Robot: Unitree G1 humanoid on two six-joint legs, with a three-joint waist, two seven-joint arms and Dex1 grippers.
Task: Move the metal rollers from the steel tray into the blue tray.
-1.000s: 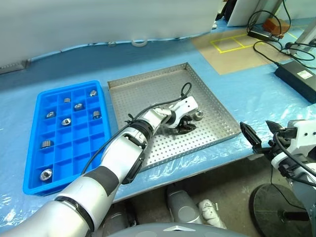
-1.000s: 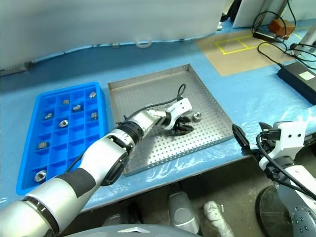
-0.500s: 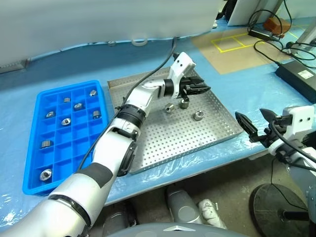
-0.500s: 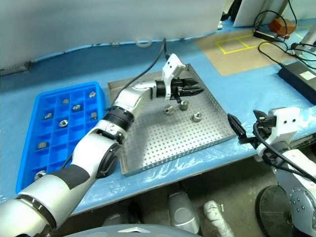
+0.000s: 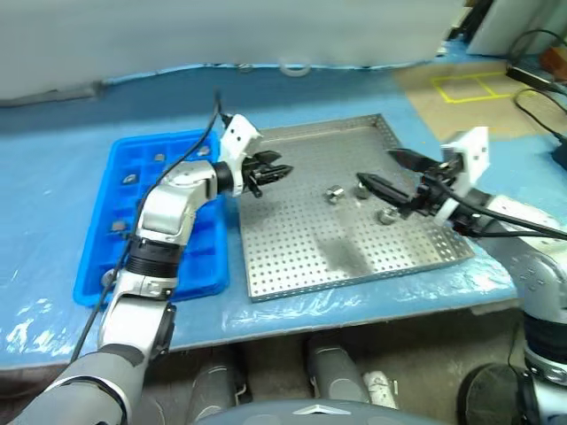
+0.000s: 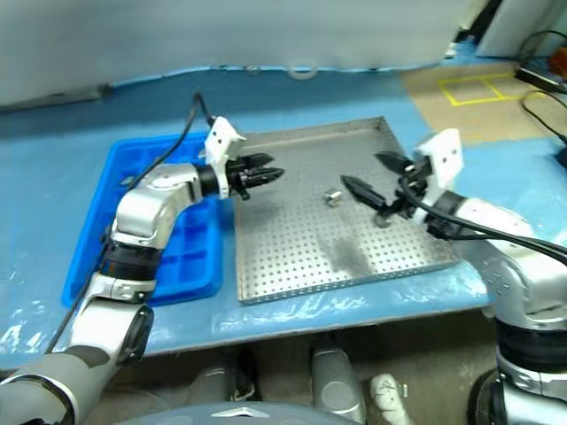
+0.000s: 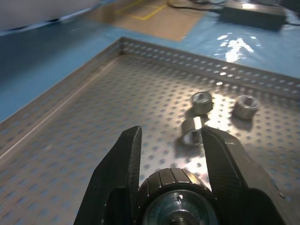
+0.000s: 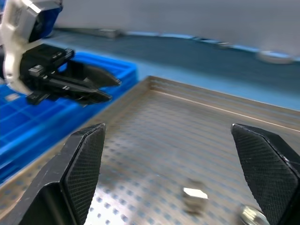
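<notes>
I see the steel tray point(image 5: 354, 257) mid-frame and the blue tray point(image 5: 97, 257) at left, side by side for short hauls. My left gripper point(image 5: 273, 171) is pinching a roller point(image 7: 176, 199) near their shared edge; right gripper point(image 5: 378, 173), jaws spread, is lining up over the loose rollers point(image 5: 334, 194).

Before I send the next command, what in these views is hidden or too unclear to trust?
- Blue tray: the left arm covers several compartments in both eye views, so its rollers cannot be counted.
- Loose rollers on the steel tray: the right gripper overlaps some in the eye views; the right wrist view shows them blurred.
- Left gripper: the left wrist view shows a roller between its fingers, cut off by the bottom edge.
</notes>
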